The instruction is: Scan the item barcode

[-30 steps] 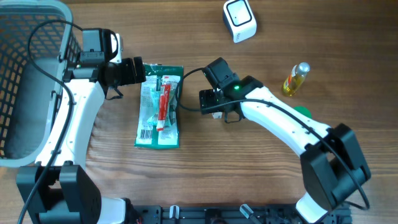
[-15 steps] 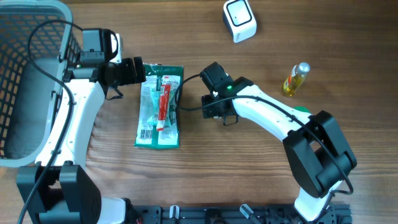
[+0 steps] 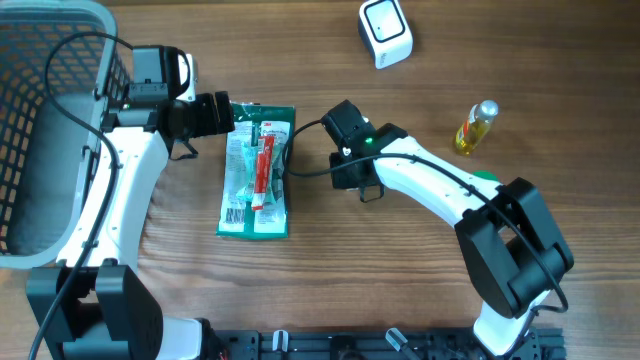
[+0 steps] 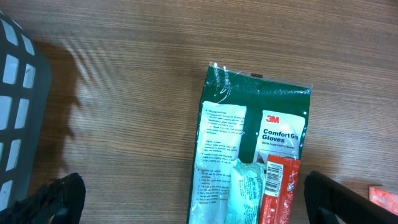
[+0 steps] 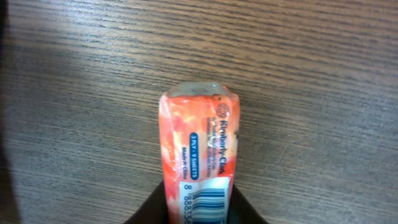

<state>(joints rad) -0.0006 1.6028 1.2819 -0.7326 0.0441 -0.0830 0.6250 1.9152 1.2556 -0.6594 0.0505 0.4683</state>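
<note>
Right tool (image 5: 199, 208) pinches the near end of the orange tissue pack (image 5: 198, 130), which lies flat on the table (image 5: 323, 74) with its long axis running straight out ahead of the tool and its barcode (image 5: 208, 200) face up at the gripped end. White scanner (image 3: 385, 32) sits well apart, nearer this arm than the wide-open left tool (image 3: 215, 112).

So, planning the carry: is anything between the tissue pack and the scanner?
Nothing visible does: only bare table lies between the pack and the scanner. The bottle sits off to one side, the gloves to the other.
</note>
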